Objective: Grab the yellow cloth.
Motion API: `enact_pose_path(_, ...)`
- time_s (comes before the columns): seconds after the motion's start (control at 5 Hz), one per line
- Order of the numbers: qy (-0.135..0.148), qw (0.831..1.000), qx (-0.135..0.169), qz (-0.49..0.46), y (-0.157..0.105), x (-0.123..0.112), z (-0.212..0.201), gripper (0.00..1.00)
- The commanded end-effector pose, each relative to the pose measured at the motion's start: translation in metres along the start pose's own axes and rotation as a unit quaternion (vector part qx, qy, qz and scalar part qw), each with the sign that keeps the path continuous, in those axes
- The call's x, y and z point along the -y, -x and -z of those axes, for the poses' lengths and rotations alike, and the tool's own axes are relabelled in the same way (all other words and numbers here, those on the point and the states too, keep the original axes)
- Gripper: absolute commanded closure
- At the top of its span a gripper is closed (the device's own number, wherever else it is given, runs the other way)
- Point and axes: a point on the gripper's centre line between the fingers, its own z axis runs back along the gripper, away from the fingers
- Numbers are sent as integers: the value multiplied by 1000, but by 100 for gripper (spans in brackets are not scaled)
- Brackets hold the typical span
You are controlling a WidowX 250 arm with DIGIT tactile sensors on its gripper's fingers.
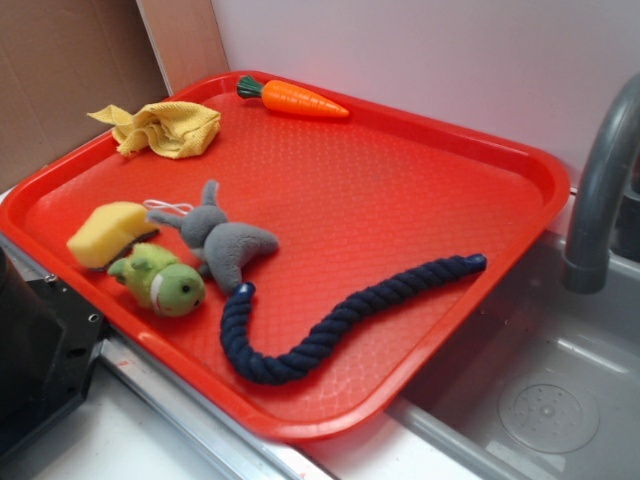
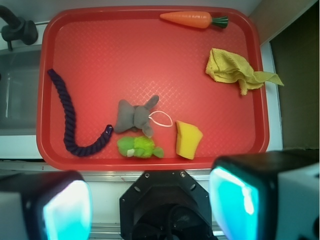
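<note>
Fingers (image 2: 60, 212): two teal-glowing pads at bottom of wrist view, spread wide apart, nothing between them. Gripper (image 2: 150, 210) is high above the near edge of the tray, off all items; dark mount visible between the pads.

Tray (image 1: 400, 180): red plastic, textured floor, raised rim, rests partly over a grey sink (image 1: 540, 400). Grey faucet (image 1: 600, 180) stands just beside tray's right rim in ext. view.

Yellow cloth (image 1: 165, 128): mustard terry, crumpled w/ soft folds, at far-left corner of tray in ext. view; one pointed corner laps over the rim. In wrist view it sits upper right (image 2: 235, 70), tip hanging past tray edge. Well apart from gripper.

Carrot toy (image 1: 295, 98): orange w/ green top, lying along back rim, near cloth but not touching.

Sponge wedge (image 1: 105, 232): pale yellow foam, smooth, near front-left rim.

Green plush (image 1: 160, 280): just beside sponge, touching or nearly touching grey plush; can't tell which.

Grey plush (image 1: 225, 240): long ears, white string loop at head end, centre-left of tray.

Rope (image 1: 340, 315): navy, twisted, curved in a hook shape across front-right part of tray; one end close to grey plush, other end toward right rim.

Cardboard (image 1: 70, 70): brown panel behind tray, upper left.
</note>
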Motion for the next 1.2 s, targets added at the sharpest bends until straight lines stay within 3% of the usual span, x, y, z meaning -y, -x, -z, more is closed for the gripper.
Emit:
enact_pose_path(0.0, 0, 1000, 0, 0, 0, 0, 0, 0)
enact_pose_path(0.2, -8, 998, 6, -69, -16, -51, 44, 0)
enact_pose_path(0.4, -48, 980, 45, -187, -44, -107, 64, 0)
enact_pose_path(0.6, -62, 963, 47, -256, -48, -116, 59, 0)
enact_pose_path(1.0, -62, 963, 47, -256, -48, -116, 59, 0)
